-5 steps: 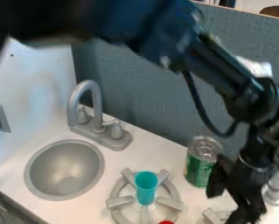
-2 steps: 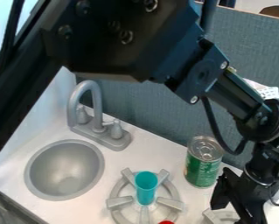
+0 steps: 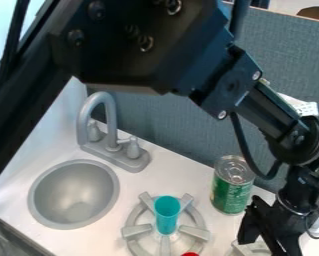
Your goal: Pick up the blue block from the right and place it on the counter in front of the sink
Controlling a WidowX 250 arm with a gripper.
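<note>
Hanging low at the right side of the view, the black hand (image 3: 263, 242) of a robot arm (image 3: 228, 85) points down toward the bottom edge, over the worktop (image 3: 178, 175). Whether the hand is open or closed, I cannot tell. The arm crosses the scene at a slant from the upper left, with a black cable (image 3: 242, 142) looping below it.

Just to the left of the hand and a little farther back, a green can (image 3: 231, 192) with a silver top stands upright on the white worktop. The two are very close; whether they touch is unclear. Partly behind the hand, at the bottom edge, is a pale grey burner (image 3: 253, 248).

Left of the can, near the bottom centre, a larger grey burner (image 3: 136, 230) has a round ring and thick spokes. A teal cup (image 3: 167, 221) stands upright at its middle, its open top facing up. A small red item (image 3: 190, 254), cut off by the bottom edge, lies at the near side of this burner.

Farther left, a round grey sink (image 3: 75, 195) is set into the worktop. Behind it rises a grey, curved faucet (image 3: 107, 100) with two handles. A blue-grey panel (image 3: 175, 127) stands along the back.
</note>
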